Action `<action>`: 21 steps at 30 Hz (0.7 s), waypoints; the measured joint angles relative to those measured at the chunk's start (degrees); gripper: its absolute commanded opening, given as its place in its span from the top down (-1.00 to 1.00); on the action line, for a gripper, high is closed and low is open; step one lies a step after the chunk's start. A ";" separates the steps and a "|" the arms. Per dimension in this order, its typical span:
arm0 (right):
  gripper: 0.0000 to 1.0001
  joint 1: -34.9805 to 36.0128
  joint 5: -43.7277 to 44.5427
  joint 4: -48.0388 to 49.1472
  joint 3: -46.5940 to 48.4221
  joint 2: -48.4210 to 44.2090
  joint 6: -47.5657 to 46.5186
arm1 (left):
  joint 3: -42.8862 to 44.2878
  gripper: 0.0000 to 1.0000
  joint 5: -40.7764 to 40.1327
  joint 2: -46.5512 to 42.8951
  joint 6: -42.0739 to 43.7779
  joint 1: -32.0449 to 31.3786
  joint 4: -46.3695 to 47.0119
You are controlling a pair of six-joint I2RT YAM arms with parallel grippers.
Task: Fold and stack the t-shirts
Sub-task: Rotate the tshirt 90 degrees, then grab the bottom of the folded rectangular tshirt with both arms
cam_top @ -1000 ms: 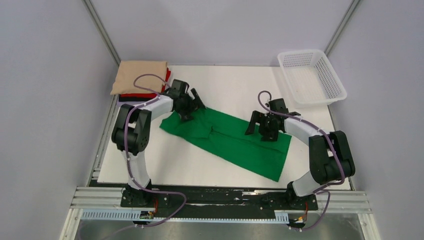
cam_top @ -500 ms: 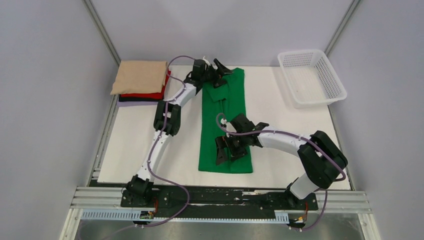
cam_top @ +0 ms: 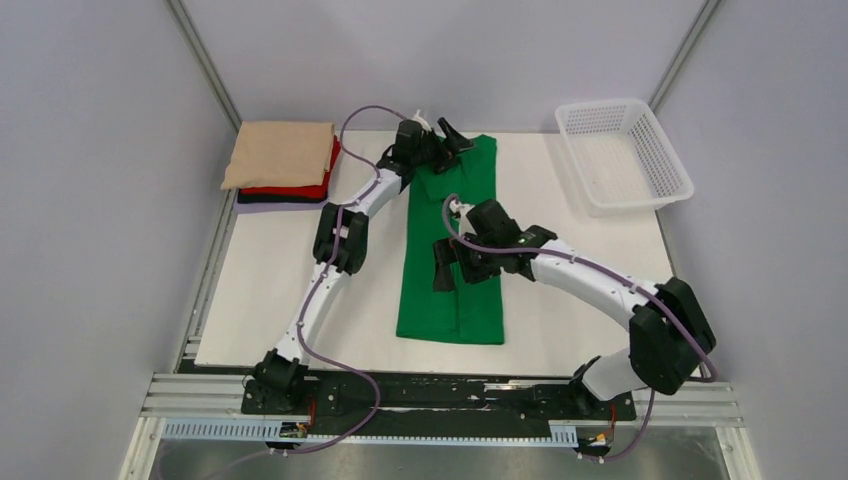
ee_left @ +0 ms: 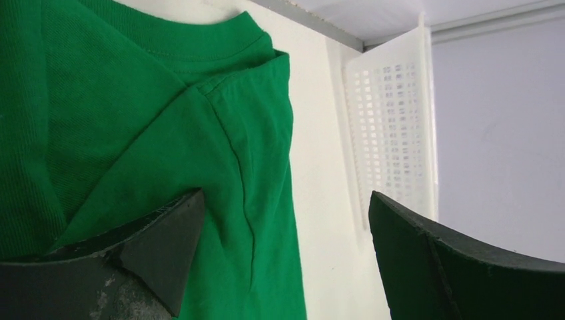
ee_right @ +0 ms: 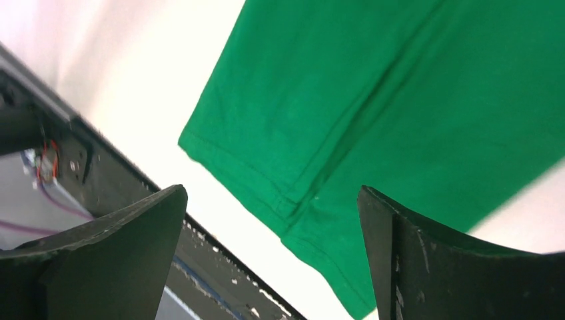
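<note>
The bright green t-shirt [cam_top: 452, 250] lies flat in a long folded strip on the white table, collar at the far end. It also shows in the left wrist view [ee_left: 133, 133] and the right wrist view [ee_right: 400, 100]. My left gripper [cam_top: 440, 140] is open and empty over the collar end. My right gripper [cam_top: 452, 270] is open and empty above the shirt's middle. A stack of folded shirts sits at the far left: beige [cam_top: 280, 152] on top, red [cam_top: 300, 188] under it, then a dark one, and a light purple one at the bottom.
A white mesh basket [cam_top: 622, 155] stands at the far right corner; it also shows in the left wrist view [ee_left: 393, 133]. The black rail [cam_top: 440, 395] runs along the table's near edge. Grey walls close in on three sides.
The shirt went from lying diagonally to lying straight along the table. My left arm reached to the far collar end. My right gripper has since moved up from the hem toward the shirt's middle.
</note>
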 measured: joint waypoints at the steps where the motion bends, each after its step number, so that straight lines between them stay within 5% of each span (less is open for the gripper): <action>1: -1.00 -0.57 1.29 -0.42 0.00 -1.44 0.48 | -0.28 -1.00 0.15 -0.59 1.70 -0.04 -1.11; 6: -1.00 -4.85 10.40 -0.70 -0.66 -10.32 4.35 | -10.86 -1.00 0.92 -12.50 12.44 -0.33 -13.35; 10: -1.00 -8.31 17.05 -0.63 -4.52 -16.11 9.33 | -25.53 -1.00 -2.08 -31.76 21.79 -0.63 -21.38; 17: -1.00 -18.38 15.43 -1.40 -12.57 -20.55 14.86 | -50.38 -1.00 -9.68 -66.97 32.79 -3.37 -23.54; 21: -1.00 -20.09 15.30 -3.02 -16.79 -27.80 14.86 | -65.07 -1.00 -12.57 -79.67 35.65 -5.09 -26.32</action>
